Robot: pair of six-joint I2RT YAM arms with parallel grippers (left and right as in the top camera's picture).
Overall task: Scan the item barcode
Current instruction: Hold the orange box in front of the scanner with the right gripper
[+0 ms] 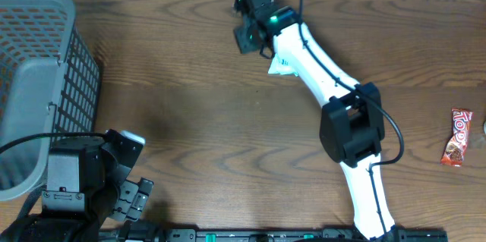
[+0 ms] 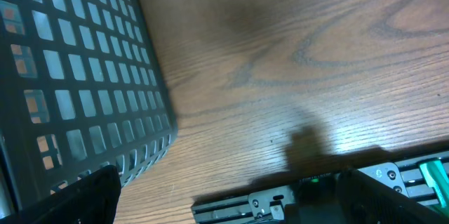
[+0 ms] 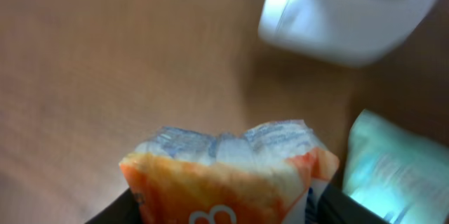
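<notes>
One basket, one bar, one orange packet

We're looking at a wooden table — smooth, strongly grained, with a soft sheen. The basket reads as matt grey plastic mesh. The orange packet is crinkly, glossy film, the red wrapper glossy too — and the white device smooth plastic.

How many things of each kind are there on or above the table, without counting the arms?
snack packets: 3 (orange packet, pale packet, red bar)
grey basket: 1
white scanner: 1
Total: 5
</notes>
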